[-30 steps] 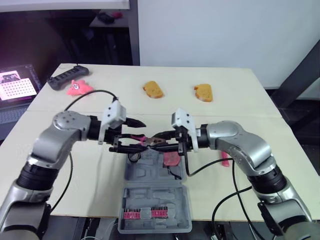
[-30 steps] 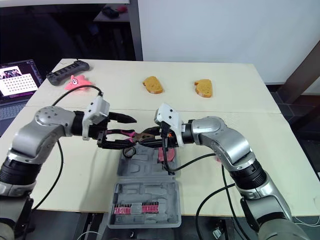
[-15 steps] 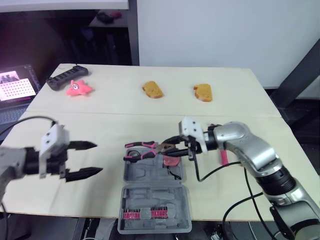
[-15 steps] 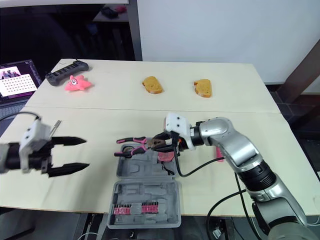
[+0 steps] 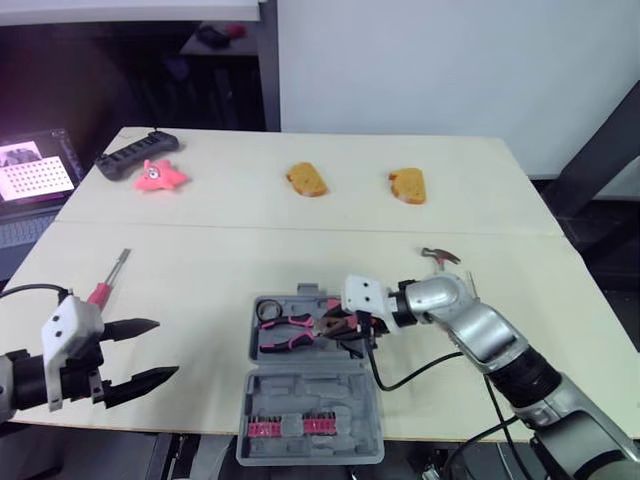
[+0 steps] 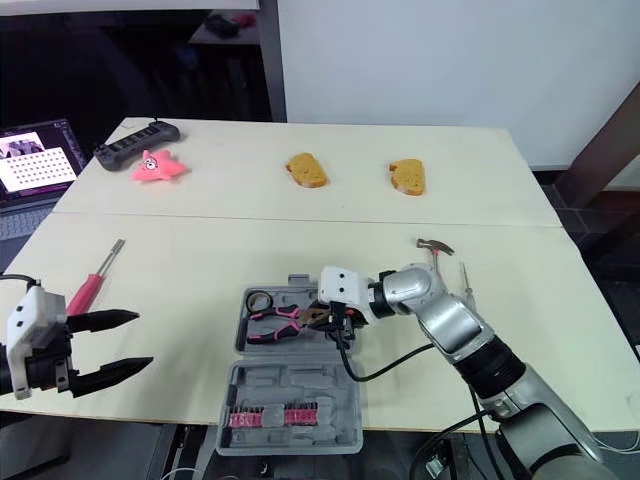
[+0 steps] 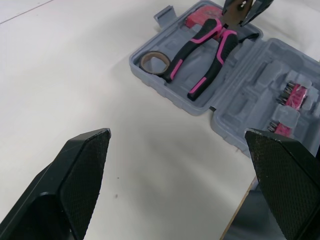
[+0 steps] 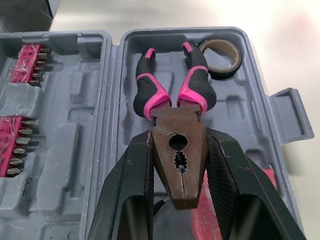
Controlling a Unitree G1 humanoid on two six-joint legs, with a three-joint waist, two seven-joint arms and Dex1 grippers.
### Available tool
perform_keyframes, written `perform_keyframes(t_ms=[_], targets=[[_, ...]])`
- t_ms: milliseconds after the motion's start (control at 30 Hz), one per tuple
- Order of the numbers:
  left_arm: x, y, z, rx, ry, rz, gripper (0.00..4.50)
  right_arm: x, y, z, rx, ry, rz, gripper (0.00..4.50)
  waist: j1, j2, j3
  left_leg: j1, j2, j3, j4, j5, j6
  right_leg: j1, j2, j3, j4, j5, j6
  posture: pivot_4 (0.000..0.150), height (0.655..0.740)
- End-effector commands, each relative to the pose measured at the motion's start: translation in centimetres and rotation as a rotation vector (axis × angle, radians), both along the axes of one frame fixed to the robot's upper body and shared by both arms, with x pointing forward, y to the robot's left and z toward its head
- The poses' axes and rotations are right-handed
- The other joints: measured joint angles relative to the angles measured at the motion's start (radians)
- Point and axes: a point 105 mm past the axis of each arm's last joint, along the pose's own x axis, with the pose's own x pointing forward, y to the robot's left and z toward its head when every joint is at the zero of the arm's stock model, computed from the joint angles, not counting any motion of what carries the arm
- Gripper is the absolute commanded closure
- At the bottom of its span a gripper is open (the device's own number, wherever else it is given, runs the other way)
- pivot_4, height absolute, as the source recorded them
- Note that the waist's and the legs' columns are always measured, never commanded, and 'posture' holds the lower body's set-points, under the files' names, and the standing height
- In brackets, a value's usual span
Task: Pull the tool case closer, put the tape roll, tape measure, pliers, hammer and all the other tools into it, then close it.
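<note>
While the right claw [image 5: 338,326] clamps the pliers' [image 8: 178,155] head, their handles point frame-left inside the tool case [image 5: 300,390]; left claw [image 5: 162,348] gapes empty, lower left.

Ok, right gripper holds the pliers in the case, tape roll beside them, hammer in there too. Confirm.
Wrong on the hammer: it lies on the table, outside the case, as the left eye view shows. The right gripper does hold the pliers in the case, tape roll beside them.
</note>
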Motion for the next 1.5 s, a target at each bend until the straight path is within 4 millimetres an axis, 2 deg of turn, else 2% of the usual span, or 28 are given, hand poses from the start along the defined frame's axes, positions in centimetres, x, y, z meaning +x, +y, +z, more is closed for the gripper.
perform_keyframes(t_ms=[33,333,567,900,1233,1300,1333,1467,1500], targets=[[0.0,0.1,0.6,0.016,-0.029,-0.011,0.00,-0.5,0.5,0.4,0.018,-0.015,0.031,3.56,-0.001,0.000,0.000,0.000,0.000,0.000,0.000,0.000,0.000,0.000,0.000,0.000,0.000,0.000,0.000,0.150,0.7150],[0.1,0.0,0.4,0.018,-0.026,-0.022,0.00,-1.5,1.1,0.6,0.069,0.033,0.055,3.56,-0.011,0.000,0.000,0.000,0.000,0.000,0.000,0.000,0.000,0.000,0.000,0.000,0.000,0.000,0.000,0.150,0.7150],[0.1,0.0,0.4,0.022,-0.024,-0.029,0.00,-1.0,1.0,0.9,0.074,0.040,0.058,3.56,-0.022,0.000,0.000,0.000,0.000,0.000,-0.001,0.000,0.000,0.000,0.000,0.000,0.000,0.000,0.000,0.150,0.7150],[0.1,-0.1,0.3,0.027,-0.020,-0.035,0.00,-0.8,2.9,-0.1,0.067,0.045,0.086,3.56,-0.025,0.000,0.000,0.000,0.000,0.000,-0.001,0.000,0.000,0.000,0.000,0.000,0.000,0.000,0.000,0.150,0.7150],[0.0,-0.4,-0.1,0.021,-0.017,-0.037,0.00,-0.1,3.0,-0.9,0.062,0.054,0.064,3.56,-0.025,0.000,0.000,0.001,0.000,0.000,-0.001,0.000,0.000,0.000,0.000,0.000,0.001,0.000,0.000,0.150,0.7150],[0.0,-0.4,-0.2,0.021,-0.018,-0.039,0.00,0.0,3.0,-0.7,0.070,0.052,0.062,2.50,-0.025,0.000,0.000,0.001,0.000,0.000,-0.001,0.000,0.000,0.000,0.000,0.000,0.001,0.000,0.000,0.150,0.7150],[0.0,-0.4,-0.3,0.020,-0.019,-0.040,0.00,0.0,3.1,-0.6,0.075,0.050,0.062,2.16,-0.025,0.000,0.000,0.001,0.000,0.000,-0.001,0.000,0.000,0.000,0.000,0.000,0.001,0.000,0.000,0.150,0.7150],[-0.1,-0.7,-0.2,0.009,-0.021,-0.051,0.00,0.0,2.9,1.0,0.121,0.033,0.064,0.13,-0.023,0.000,0.000,0.001,0.000,0.000,-0.001,0.000,0.000,0.001,0.000,0.000,0.001,0.000,0.000,0.150,0.7150],[-0.1,-0.8,-0.2,0.007,-0.022,-0.053,0.00,-0.1,2.8,1.3,0.128,0.028,0.067,0.06,-0.023,0.000,0.000,0.001,0.000,0.000,-0.001,0.000,0.000,0.001,0.000,0.000,0.001,0.000,0.000,0.150,0.7150]])
